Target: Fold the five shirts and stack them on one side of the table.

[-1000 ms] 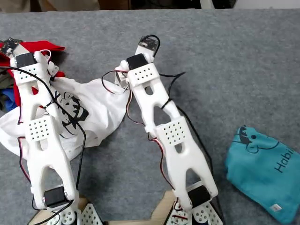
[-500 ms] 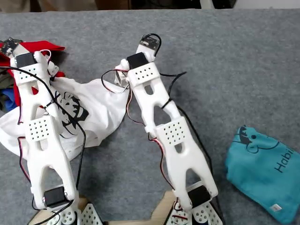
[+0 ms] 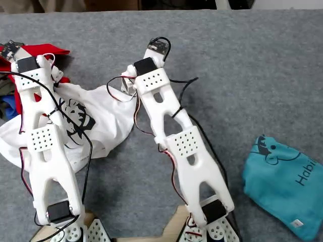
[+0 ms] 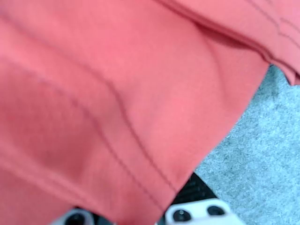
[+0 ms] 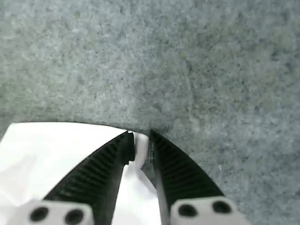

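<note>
A white shirt [image 3: 103, 118] with a dark print lies crumpled at the left of the grey table, partly under the left arm. My right gripper [image 5: 139, 143] is at its far right edge [image 3: 126, 85], fingers pinched on a fold of the white cloth [image 5: 56, 150]. A red shirt [image 3: 53, 51] lies at the far left corner, with the left arm's wrist over it. The left wrist view looks straight onto red fabric [image 4: 117, 93], which hides the fingers. A folded teal shirt [image 3: 282, 181] rests at the near right.
More bunched clothes in dark green and blue [image 3: 6, 98] lie at the left edge beside the red shirt. Bare grey table surface [image 3: 242, 70] stretches across the back and right. Both arm bases stand at the near edge.
The right arm's wrist has shifted slightly left with the white shirt's edge in its fingers. The left arm has not moved.
</note>
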Controlling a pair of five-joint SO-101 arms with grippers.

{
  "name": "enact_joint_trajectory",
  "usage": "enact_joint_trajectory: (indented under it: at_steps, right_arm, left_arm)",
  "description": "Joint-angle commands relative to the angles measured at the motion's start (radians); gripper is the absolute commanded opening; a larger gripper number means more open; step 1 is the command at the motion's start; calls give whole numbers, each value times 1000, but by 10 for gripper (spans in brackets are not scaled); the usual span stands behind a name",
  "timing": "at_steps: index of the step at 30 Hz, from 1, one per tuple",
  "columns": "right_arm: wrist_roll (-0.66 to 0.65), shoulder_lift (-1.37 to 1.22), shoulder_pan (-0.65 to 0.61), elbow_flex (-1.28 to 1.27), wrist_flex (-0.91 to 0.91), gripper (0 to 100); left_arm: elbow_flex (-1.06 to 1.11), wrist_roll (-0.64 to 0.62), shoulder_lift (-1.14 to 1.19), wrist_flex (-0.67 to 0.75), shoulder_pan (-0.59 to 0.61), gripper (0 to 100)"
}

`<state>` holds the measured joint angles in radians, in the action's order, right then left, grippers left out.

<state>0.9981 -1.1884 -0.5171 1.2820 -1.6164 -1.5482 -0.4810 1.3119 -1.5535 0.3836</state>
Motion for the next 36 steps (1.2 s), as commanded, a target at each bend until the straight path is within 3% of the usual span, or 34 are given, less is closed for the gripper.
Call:
enact_joint_trajectory:
  at_steps: [1,9,16,21,28,36]
  right_arm:
    - [32,5,-10,45,-3,21]
    - [75,5,-5,51,0,5]
    - [57,13,93,53,26,5]
    - [-107,18,193,117,-18,5]
    - [-327,16,407,242,9,8]
    - [-551,15,628,246,133,8]
  left_arm:
    - [-52,5,-8,2,3,19]
    - [-51,5,-8,0,3,19]
    - [-55,5,-15,0,5,20]
    - [-127,3,-48,-55,-6,32]
    - [-124,-44,-143,-129,-78,192]
    - [-124,-181,-213,-121,-141,196]
